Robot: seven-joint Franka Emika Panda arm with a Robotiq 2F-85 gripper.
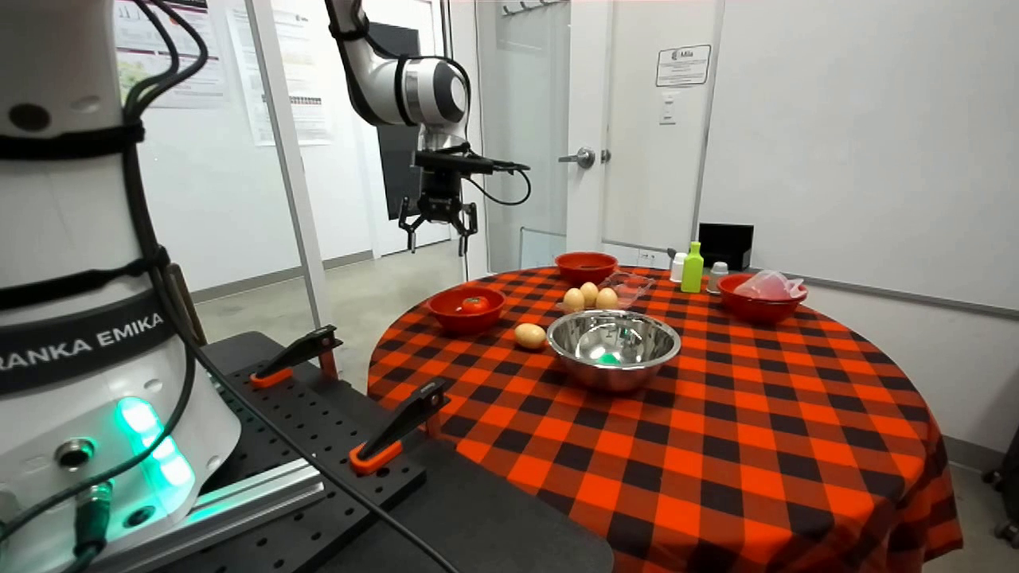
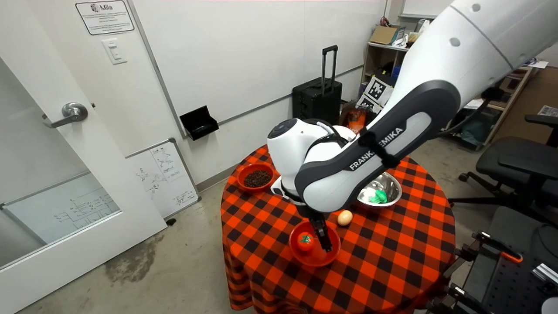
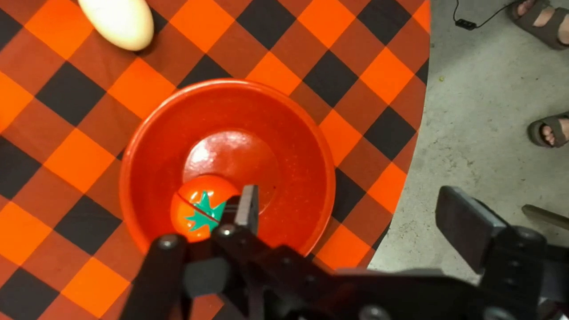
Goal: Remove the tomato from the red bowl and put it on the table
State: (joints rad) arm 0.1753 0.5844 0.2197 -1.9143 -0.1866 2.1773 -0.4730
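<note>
The tomato (image 1: 475,304) is red with a green leaf top and sits inside the shallow orange-red bowl (image 1: 466,321). It shows in the bowl (image 2: 314,261) also in an exterior view (image 2: 305,243). In the wrist view the tomato (image 3: 195,206) lies at the lower left of the bowl (image 3: 293,133), partly hidden by a finger. The bowl stands on the checked table (image 1: 716,446) near its edge. My gripper (image 1: 437,248) is open and empty, well above table height. In the wrist view the gripper (image 3: 349,209) has one finger over the tomato's side and the other over the floor.
An egg (image 1: 529,336) and a steel bowl (image 1: 613,376) with a green thing inside stand beside the red bowl. Behind are three eggs (image 1: 589,296), a red bowl (image 1: 587,274) of dark beans (image 2: 257,179), a green bottle (image 1: 692,270) and another red bowl (image 1: 760,309).
</note>
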